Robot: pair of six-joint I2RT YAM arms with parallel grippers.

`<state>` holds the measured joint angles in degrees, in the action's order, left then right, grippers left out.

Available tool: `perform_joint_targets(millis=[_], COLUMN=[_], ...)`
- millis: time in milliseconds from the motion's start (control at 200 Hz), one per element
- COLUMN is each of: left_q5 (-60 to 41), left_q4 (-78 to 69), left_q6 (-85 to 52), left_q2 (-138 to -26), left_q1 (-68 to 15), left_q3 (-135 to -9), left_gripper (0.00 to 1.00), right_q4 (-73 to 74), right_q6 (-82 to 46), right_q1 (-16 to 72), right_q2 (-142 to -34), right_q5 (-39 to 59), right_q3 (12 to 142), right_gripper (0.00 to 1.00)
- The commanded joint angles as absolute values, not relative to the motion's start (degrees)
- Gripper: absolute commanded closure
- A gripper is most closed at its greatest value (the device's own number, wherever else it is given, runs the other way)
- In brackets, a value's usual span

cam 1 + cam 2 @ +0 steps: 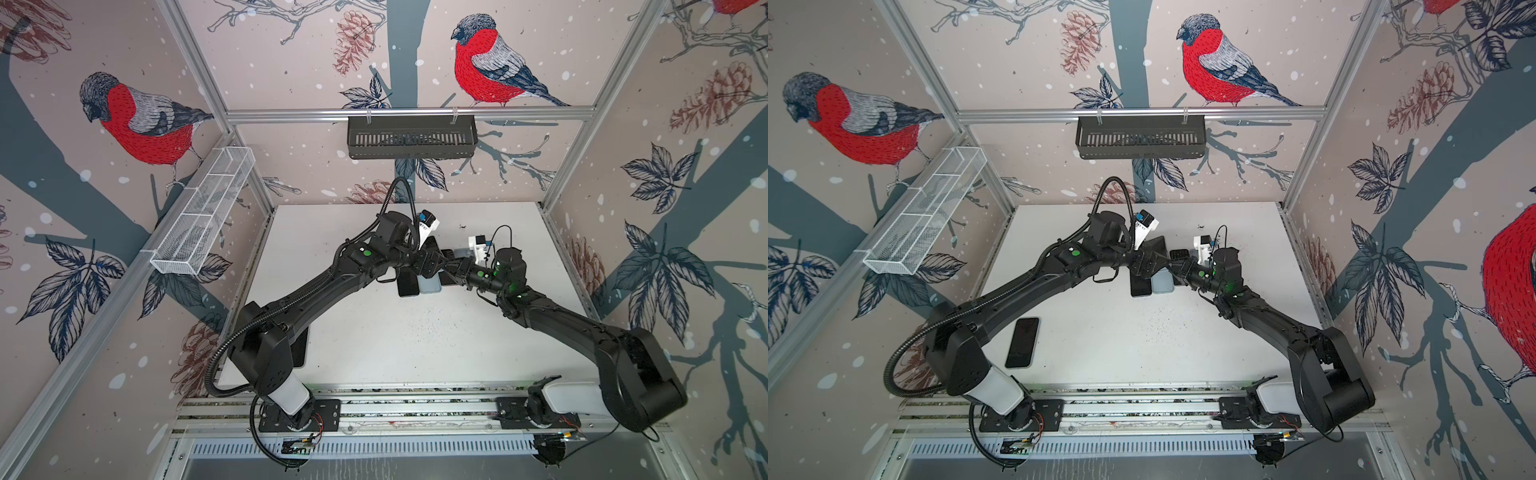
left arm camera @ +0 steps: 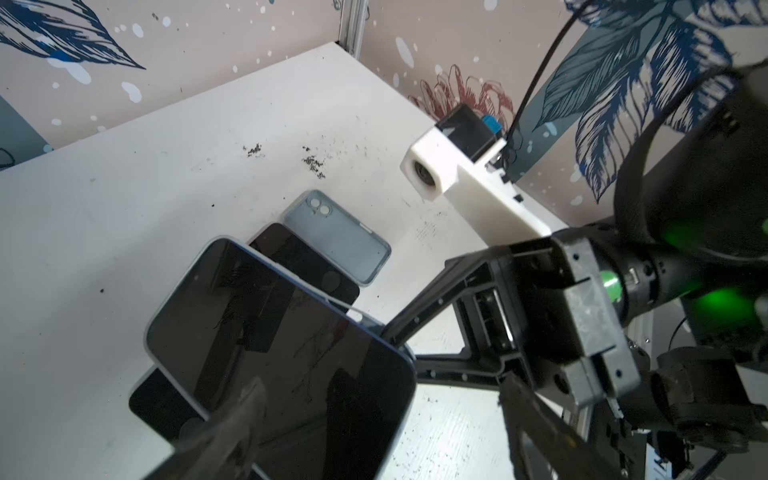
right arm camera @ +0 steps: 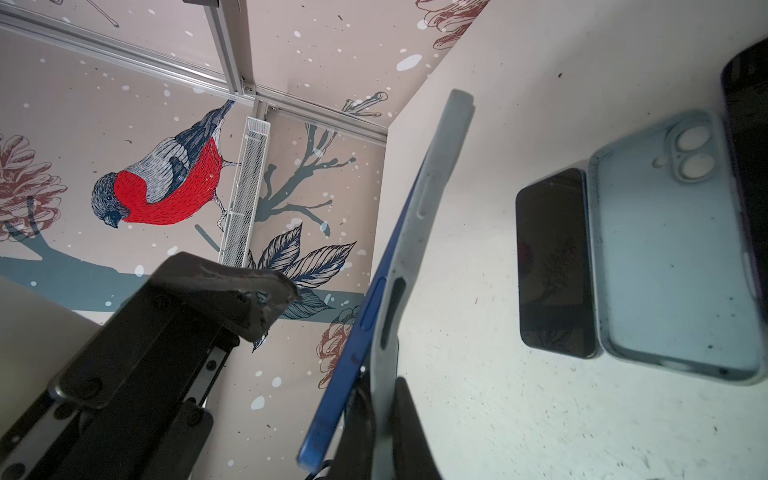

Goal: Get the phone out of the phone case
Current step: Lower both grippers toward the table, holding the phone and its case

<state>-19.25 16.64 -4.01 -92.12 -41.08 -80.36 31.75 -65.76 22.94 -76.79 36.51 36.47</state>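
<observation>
The phone (image 2: 291,332) has a dark screen and a blue frame (image 3: 365,316). It is held tilted above the white table, in a pale grey phone case (image 3: 419,232). My right gripper (image 3: 384,399) is shut on the case's edge, where the blue frame has parted from the case. My left gripper (image 2: 378,386) is open wide. One of its fingers (image 2: 232,424) lies over the screen and the other stands clear of the phone's side. In both top views the left gripper (image 1: 430,266) and the right gripper (image 1: 451,270) meet at mid-table, and they mostly hide the phone.
An empty pale blue case (image 3: 665,266) lies on the table with black phones (image 3: 555,266) beside it, below the grippers. Another dark phone (image 1: 1022,341) lies near the left arm's base. A black basket (image 1: 411,137) and a white mesh basket (image 1: 203,216) hang on the walls.
</observation>
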Motion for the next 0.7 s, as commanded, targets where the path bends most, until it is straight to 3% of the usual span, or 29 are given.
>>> perform_joint_targets(millis=[0, 695], left_q5=[-15.75, -0.05], left_q4=[19.62, 20.61], left_q6=[0.38, 2.64], left_q2=[-92.62, -94.75], left_q1=[-41.91, -45.6], left_q3=[-81.15, -81.83], left_gripper=[0.13, 0.3], right_q4=[34.63, 36.05], right_q6=[-65.94, -67.54], right_q1=[22.96, 24.22], right_q2=[-76.47, -75.45], right_q5=[37.71, 37.62], right_q3=[36.6, 35.58], right_gripper=[1.0, 1.0])
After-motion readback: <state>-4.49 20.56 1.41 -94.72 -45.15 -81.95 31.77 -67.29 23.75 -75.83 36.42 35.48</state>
